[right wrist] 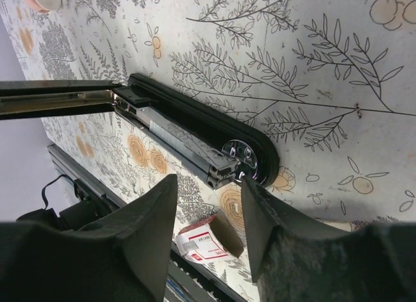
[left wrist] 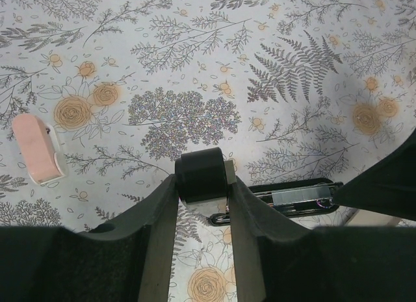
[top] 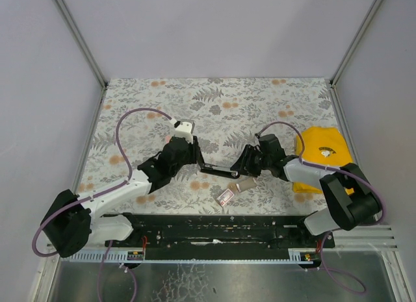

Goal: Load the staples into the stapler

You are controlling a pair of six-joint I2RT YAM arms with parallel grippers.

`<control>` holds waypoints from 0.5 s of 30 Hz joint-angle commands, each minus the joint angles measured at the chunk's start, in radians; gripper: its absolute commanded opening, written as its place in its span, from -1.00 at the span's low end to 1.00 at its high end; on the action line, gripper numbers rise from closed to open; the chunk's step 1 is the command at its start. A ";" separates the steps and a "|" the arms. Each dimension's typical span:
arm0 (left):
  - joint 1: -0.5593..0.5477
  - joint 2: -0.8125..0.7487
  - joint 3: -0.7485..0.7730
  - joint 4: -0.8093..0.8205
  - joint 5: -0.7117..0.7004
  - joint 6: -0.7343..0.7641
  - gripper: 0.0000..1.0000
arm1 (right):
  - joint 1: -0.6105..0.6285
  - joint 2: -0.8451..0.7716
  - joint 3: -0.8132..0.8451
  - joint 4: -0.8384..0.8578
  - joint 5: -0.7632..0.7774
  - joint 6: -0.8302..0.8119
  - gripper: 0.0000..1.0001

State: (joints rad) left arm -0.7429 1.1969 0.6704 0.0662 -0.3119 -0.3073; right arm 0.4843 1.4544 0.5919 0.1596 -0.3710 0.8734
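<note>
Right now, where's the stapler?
Top view, table centre: the stapler lies open between the left gripper, clamping one end, and the right gripper; a small box on its near side.

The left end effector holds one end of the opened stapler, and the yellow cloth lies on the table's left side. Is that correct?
Not quite: the yellow cloth lies on the right side of the table, as the top external view shows. The left end effector does hold one end of the opened stapler.

The stapler (top: 220, 171) is lying mid-table, with the left gripper (top: 198, 160) sitting at its nine o'clock and the right gripper (top: 242, 171) at three. A small box (top: 225, 197) is resting at six, and the cloth (top: 322, 156) is lying farther out toward three.
</note>
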 commanded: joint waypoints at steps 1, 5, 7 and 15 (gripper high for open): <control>-0.062 0.013 0.035 -0.018 -0.079 0.012 -1.00 | 0.002 0.040 -0.003 0.093 -0.044 0.034 -0.04; -0.142 0.041 0.052 -0.040 -0.132 0.013 -0.92 | 0.003 0.069 0.000 0.099 -0.039 0.030 -0.18; -0.188 0.063 0.070 -0.051 -0.162 0.010 -0.82 | 0.002 0.079 -0.001 0.095 -0.032 0.023 -0.21; -0.357 0.209 0.190 -0.089 -0.275 0.007 -0.44 | 0.002 0.093 -0.002 0.093 -0.014 0.009 -0.26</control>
State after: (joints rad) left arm -1.0267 1.3331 0.7898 -0.0139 -0.6022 -0.2432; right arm 0.4831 1.5276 0.5892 0.2039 -0.4011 0.8902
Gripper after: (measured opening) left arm 0.323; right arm 0.391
